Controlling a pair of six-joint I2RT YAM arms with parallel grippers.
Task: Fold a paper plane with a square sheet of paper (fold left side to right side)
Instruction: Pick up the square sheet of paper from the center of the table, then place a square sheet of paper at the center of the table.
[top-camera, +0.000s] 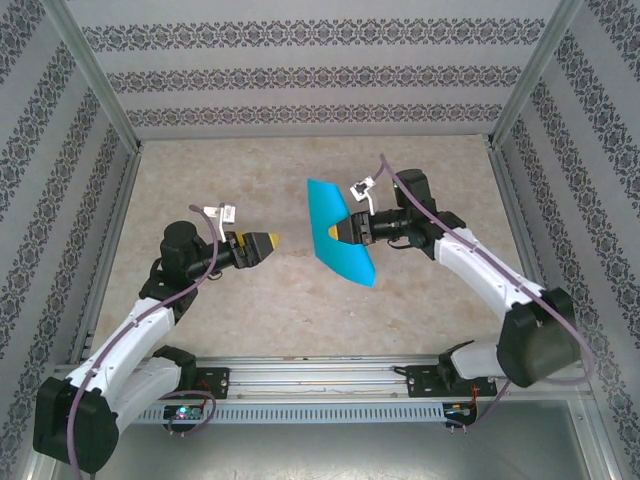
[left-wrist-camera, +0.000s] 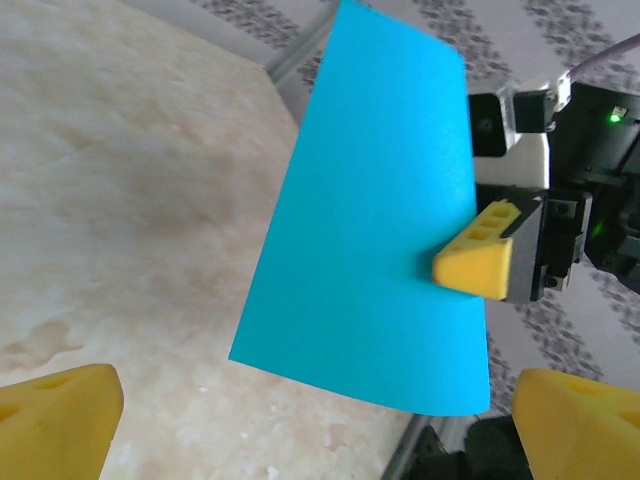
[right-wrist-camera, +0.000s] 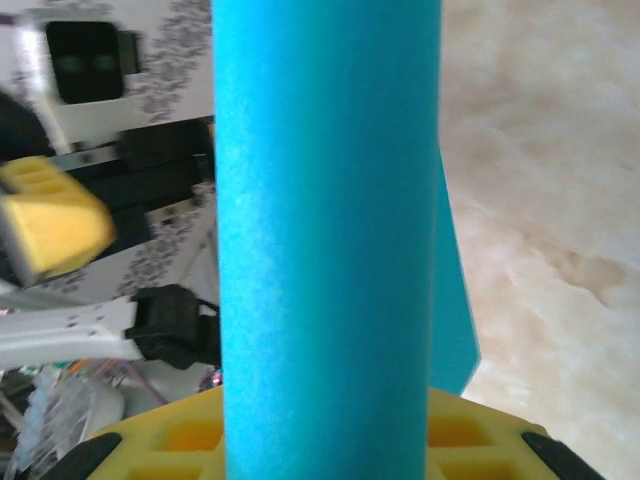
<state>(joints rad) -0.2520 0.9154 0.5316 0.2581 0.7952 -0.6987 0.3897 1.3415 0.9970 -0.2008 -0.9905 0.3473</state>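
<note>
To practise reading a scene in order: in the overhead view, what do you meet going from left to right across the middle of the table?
left gripper → paper → right arm

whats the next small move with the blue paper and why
Probably the left gripper should come in and pinch the free edge of the sheet: it hangs upright in the air, pinched at one edge, with the left gripper open and apart from it.
</note>
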